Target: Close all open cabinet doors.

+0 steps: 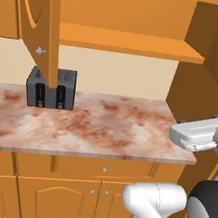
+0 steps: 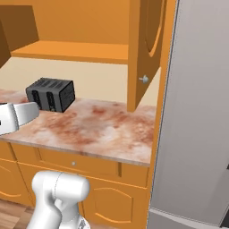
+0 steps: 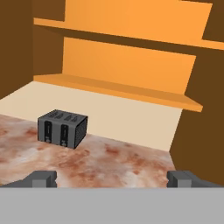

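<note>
- A tall orange-brown wooden cabinet door (image 1: pixel 40 15) with an arched raised panel and a small round silver knob (image 1: pixel 39 51) near its lower corner hangs swung out over the desk; its lower edge comes down in front of the toaster in the left base view
- In the right base view another door of the same make (image 2: pixel 145 49) stands open, edge-on, its knob (image 2: pixel 144 79) low on the side facing the tall grey panel (image 2: pixel 197 112) at the right
- A dark grey boxy toaster (image 1: pixel 51 88) with slots on top sits at the back of the desk, close to the cream wall (image 1: pixel 117 74)
- The jaws (image 3: pixel 112 178) are spread wide apart and hold nothing; the two dark fingertips (image 3: pixel 43 178) show low in the hand view, pointing toward the toaster and the open shelves
- The desk (image 1: pixel 103 125) is a mottled pink-and-rust stone-look slab, smooth and flat
- Behind the open doors lie plain orange shelves (image 3: pixel 122 89) between darker brown side walls
- Below the desk are orange drawer fronts and lower doors (image 1: pixel 59 201) with arched panels and small silver knobs
- A strip of wooden floor (image 2: pixel 13 214) shows at the lower left of the right base view
</note>
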### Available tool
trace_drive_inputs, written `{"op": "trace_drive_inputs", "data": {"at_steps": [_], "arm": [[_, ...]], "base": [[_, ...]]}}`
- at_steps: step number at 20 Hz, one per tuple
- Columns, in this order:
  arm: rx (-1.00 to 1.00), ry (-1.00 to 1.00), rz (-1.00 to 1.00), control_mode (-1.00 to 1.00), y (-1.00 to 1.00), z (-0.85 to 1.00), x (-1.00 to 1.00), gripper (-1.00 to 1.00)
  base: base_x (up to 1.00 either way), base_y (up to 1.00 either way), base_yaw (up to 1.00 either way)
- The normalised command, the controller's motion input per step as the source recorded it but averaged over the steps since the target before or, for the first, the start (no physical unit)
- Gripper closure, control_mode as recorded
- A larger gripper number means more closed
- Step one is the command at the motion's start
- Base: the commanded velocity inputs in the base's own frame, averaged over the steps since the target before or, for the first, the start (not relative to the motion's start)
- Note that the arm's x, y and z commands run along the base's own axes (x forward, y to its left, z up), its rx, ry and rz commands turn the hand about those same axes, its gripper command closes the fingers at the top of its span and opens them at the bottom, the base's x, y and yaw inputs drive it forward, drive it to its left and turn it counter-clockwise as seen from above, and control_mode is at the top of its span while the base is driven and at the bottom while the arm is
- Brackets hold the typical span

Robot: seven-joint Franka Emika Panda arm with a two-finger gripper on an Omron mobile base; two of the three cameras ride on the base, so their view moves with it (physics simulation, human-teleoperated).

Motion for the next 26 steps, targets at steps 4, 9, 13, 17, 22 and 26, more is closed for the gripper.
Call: {"op": "trace_drive_inputs", "data": {"at_steps": [4, 9, 13, 17, 22, 26], "arm": [[0.0, 0.0, 0.0, 1.0, 0.0, 0.0, 0.0, -1.0], [0.0, 0.0, 0.0, 1.0, 0.0, 0.0, 0.0, -1.0], [0.0, 0.0, 0.0, 1.0, 0.0, 0.0, 0.0, -1.0], [0.0, 0.0, 0.0, 1.0, 0.0, 0.0, 0.0, -1.0], [0.0, 0.0, 0.0, 1.0, 0.0, 0.0, 0.0, -1.0], [0.0, 0.0, 0.0, 1.0, 0.0, 0.0, 0.0, -1.0]], "base": [[0.36, 0.0, -0.05], [0.34, 0.0, -0.04], [0.31, 0.0, -0.04], [0.29, 0.0, -0.02], [0.34, 0.0, -0.02], [0.11, 0.0, 0.0]]}}
